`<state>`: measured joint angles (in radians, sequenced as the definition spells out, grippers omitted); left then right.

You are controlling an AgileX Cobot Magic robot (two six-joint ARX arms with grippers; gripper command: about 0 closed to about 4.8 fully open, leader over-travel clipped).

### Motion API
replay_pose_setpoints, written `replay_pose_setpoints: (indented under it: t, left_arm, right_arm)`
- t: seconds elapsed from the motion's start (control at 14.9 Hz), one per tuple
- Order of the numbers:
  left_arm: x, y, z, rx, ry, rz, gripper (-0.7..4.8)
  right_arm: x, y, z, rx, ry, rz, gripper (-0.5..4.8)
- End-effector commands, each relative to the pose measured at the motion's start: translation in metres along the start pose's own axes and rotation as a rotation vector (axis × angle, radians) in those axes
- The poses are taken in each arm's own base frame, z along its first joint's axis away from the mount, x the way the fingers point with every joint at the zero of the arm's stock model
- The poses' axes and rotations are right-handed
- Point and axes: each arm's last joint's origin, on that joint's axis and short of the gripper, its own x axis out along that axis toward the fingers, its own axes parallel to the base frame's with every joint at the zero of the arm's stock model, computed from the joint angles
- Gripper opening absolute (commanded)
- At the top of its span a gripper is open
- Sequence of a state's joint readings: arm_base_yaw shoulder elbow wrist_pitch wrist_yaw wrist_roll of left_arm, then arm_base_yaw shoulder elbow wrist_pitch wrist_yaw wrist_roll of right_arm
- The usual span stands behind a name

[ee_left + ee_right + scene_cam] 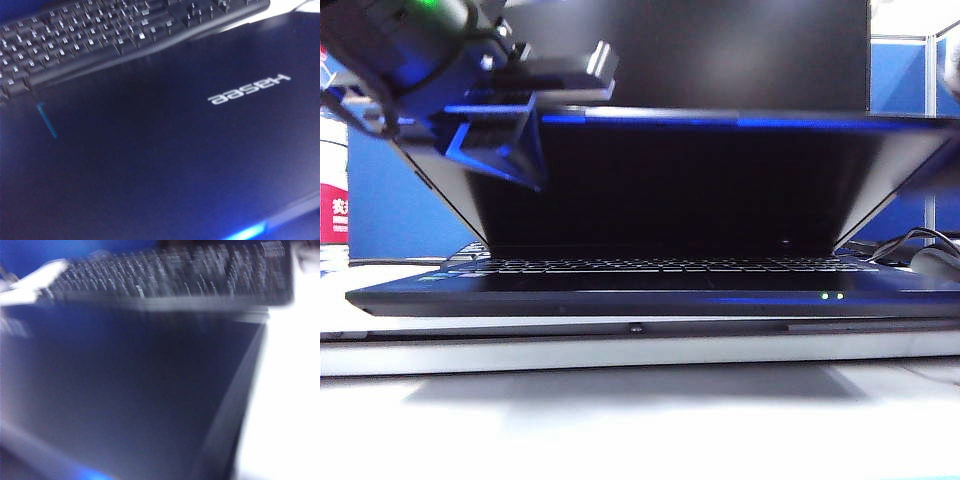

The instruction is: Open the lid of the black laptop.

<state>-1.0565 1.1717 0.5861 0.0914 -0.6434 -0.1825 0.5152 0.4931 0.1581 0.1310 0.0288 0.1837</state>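
The left claw sits at the raised front edge of the lid, toward the lid's left corner in the exterior view, with one finger lying over the top of the edge and a blue-lit part reaching below it. It appears to grip that edge, but whether it is clenched or released I cannot tell for sure. The right claw is not clearly visible; only a dark blur shows at the lid's right edge, and its wrist view is smeared, so its state is unknown.

The lid is partly lifted, tilted forward over the white-lettered keyboard. The black laptop lies across the near middle of the white surface, two green LEDs glowing on its front edge. The left wrist view shows the lid's outside with the "Hasee" logo and a separate black keyboard beyond it.
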Motion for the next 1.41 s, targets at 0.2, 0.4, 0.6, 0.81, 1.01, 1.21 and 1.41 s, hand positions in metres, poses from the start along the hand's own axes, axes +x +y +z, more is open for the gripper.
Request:
replay_pose_setpoints:
  t: [0.2, 0.4, 0.6, 0.81, 1.01, 1.21, 1.41]
  left_arm:
    - [-0.005, 0.003, 0.027, -0.021, -0.111, 0.053, -0.05]
    - [-0.001, 0.014, 0.049, -0.006, -0.145, 0.093, -0.05]
    - [0.009, 0.036, 0.063, -0.054, -0.157, 0.084, -0.05]
    - [0.013, 0.049, 0.072, -0.048, -0.193, 0.112, -0.05]
    - [0.015, 0.061, 0.086, -0.057, -0.231, 0.103, -0.05]
    - [0.012, 0.066, 0.102, -0.034, -0.319, 0.114, -0.05]
    - [0.021, 0.084, 0.109, -0.069, -0.38, 0.106, -0.05]
  right_arm:
    - [0.019, 0.009, 0.041, -0.061, -0.076, 0.03, -0.06]
    - [0.028, 0.013, 0.057, -0.079, -0.083, 0.047, -0.06]
    - [0.039, 0.017, 0.077, -0.113, -0.095, 0.044, -0.06]
    - [0.052, 0.017, 0.091, -0.13, -0.089, 0.034, -0.06]
    - [0.057, 0.018, 0.107, -0.137, -0.12, 0.023, -0.06]
    - [0.062, 0.014, 0.125, -0.158, -0.154, 0.0, -0.06]
    - [0.076, 0.008, 0.14, -0.16, -0.148, 0.012, -0.06]
